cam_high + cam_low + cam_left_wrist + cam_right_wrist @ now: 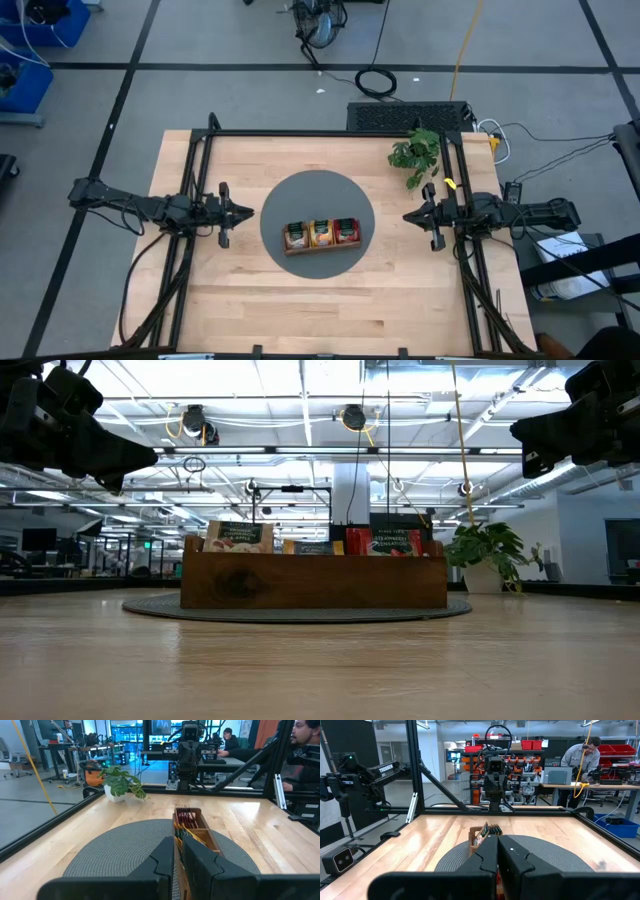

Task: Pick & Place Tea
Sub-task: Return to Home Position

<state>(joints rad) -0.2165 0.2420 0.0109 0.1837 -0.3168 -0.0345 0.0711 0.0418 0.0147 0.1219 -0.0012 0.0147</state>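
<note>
Above the left of the table (pixel 300 310): left gripper (pixel 247 212), fingers slightly apart, nothing between them. Just ahead of it, the rim of the round mat (pixel 300 195). Farther ahead, at the mat's middle, the tray (pixel 310 582), set a little off the gripper-to-gripper line, toward the table's front edge. Inside, the tea (pixel 322 233): packets upright in all three compartments, brown-green nearest the left gripper, yellow in the middle, red farthest. Beyond the tray, facing back: right gripper (pixel 407 216), closed and likewise empty. Near its side, toward the far edge, a plant (pixel 415 155).

Seems sorted; the retreat already done. Little to go wrong. Could nudge the tray or tip the packets by sweeping low across the mat. Could clip the plant by swinging the right arm wide.

Long axis of the tray: gripper to gripper, slightly skewed. Packets on edge, broad printed faces toward the front edge, thin edges toward each gripper, tops upward.
</note>
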